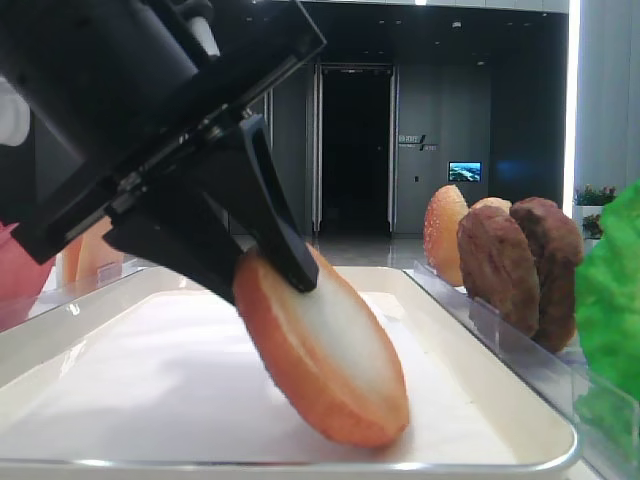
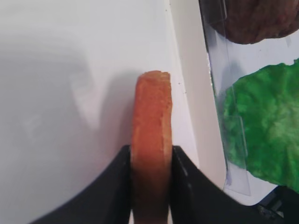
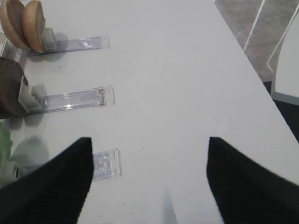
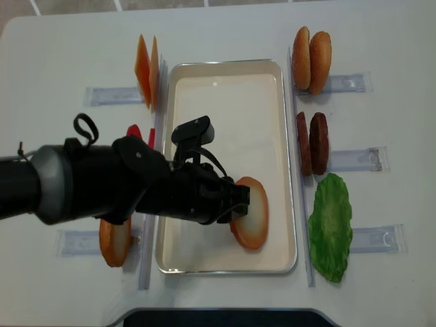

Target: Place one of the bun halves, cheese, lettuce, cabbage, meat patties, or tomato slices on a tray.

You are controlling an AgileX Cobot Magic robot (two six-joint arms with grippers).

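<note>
Bun half [image 1: 325, 350], tilted with its lower edge on the tray [image 1: 120, 390], sits pinched at its upper rim by the left claw [image 1: 285, 265]. Right wrist view: right claw [image 3: 149, 182] gapes wide, empty, above the table [image 3: 177, 70]. Left wrist view: jaws hug both flat faces; it looks light, soft, crushable, so grip gently across the faces.

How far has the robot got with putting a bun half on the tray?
Not yet done: the bun half is over the tray, its lower edge resting on the liner, leaning. In hand: the left gripper pinches it between both fingers. Left: release it and withdraw. The right gripper is open over the bare table.
</note>
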